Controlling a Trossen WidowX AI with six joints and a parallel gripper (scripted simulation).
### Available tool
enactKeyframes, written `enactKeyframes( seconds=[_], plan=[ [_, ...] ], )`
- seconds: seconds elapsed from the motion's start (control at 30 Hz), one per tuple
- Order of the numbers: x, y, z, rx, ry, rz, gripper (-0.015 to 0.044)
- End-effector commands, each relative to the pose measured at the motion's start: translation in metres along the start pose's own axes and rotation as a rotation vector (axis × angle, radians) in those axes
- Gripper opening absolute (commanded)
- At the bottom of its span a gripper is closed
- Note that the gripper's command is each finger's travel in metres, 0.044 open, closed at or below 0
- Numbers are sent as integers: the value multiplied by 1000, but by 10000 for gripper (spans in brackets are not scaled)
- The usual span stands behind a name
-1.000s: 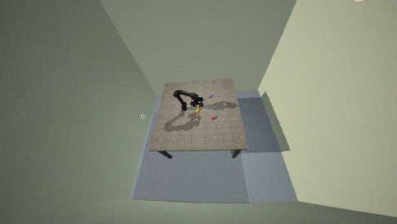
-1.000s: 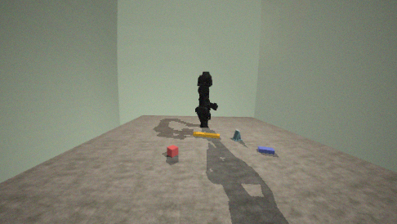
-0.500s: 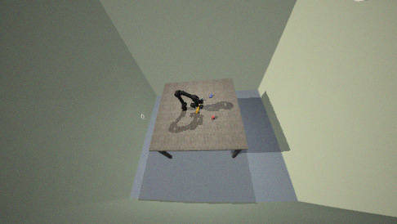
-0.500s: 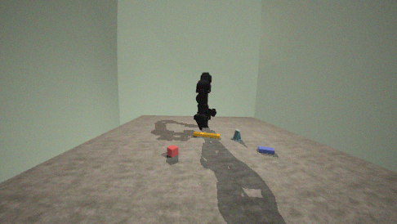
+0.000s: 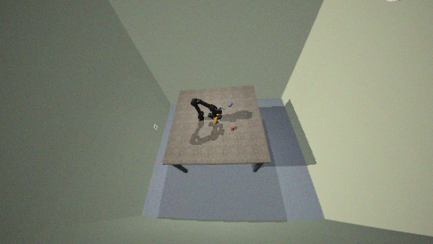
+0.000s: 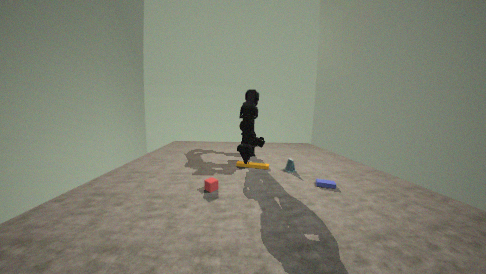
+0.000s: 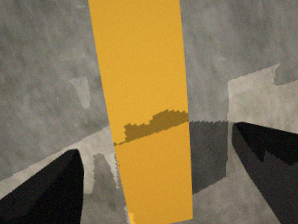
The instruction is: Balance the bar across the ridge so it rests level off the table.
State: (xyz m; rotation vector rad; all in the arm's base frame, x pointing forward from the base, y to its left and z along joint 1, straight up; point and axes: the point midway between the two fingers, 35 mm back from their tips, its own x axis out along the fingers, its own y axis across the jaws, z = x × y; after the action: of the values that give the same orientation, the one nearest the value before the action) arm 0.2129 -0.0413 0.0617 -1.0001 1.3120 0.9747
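Observation:
The yellow bar [image 5: 216, 120] [image 6: 257, 166] [image 7: 142, 60] lies flat on the table, off the ridge. The teal ridge [image 6: 290, 167] stands a short way to the right of the bar in the exterior view; it is outside the wrist view. My gripper [image 6: 245, 161] [image 7: 158, 147] is open and empty, pointing down just over the bar, near the bar's left end in the exterior view. In the wrist view the bar runs between the two fingertips with a gap on each side, and its near end shows at the bottom.
A red cube [image 5: 232, 128] [image 6: 211, 185] sits on the table [image 5: 241, 149] [image 6: 150, 225], nearer the exterior camera and left of the bar there. A blue block [image 5: 230, 104] [image 6: 326, 184] lies to the right of the ridge in that view. The arm's shadow crosses the table.

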Motion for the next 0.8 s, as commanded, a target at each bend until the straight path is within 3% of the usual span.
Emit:
enactKeyframes(
  seconds=[0.0,0.7,0.77],
  plan=[
    [8,1,-1,-3,6,6,315],
    [17,2,-1,-3,6,6,315],
    [17,2,0,0,1,6,263]
  ],
)
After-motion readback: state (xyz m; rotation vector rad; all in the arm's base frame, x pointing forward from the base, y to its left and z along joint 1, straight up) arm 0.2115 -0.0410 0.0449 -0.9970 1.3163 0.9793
